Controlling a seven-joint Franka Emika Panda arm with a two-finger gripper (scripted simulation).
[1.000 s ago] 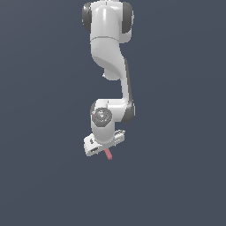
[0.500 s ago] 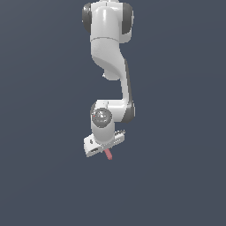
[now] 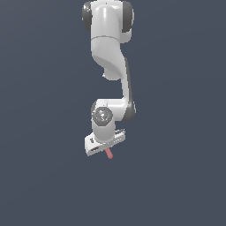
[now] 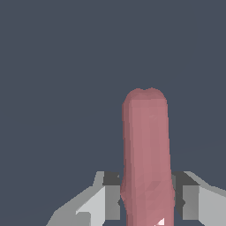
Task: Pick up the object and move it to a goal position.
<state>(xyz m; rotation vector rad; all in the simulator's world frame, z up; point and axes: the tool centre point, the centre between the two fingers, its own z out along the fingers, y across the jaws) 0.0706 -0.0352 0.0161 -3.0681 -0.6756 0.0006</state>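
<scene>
The object is a small matte pinkish-red stick (image 3: 108, 153). In the exterior view it pokes out below the white hand of the arm, near the middle of the picture. My gripper (image 3: 106, 150) is shut on it. In the wrist view the stick (image 4: 145, 150) stands between the two grey fingers (image 4: 112, 198), which press on its lower part from both sides, and its rounded free end points away from the hand. The part of the stick inside the hand is hidden.
The white Franka arm (image 3: 110, 57) reaches down from the top of the exterior view. Around it there is only a uniform dark grey-blue background (image 3: 44, 176). No goal marker shows in either view.
The arm and the held stick have hardly moved; at most the hand has shifted a hair. The gripper stays shut on the stick.
</scene>
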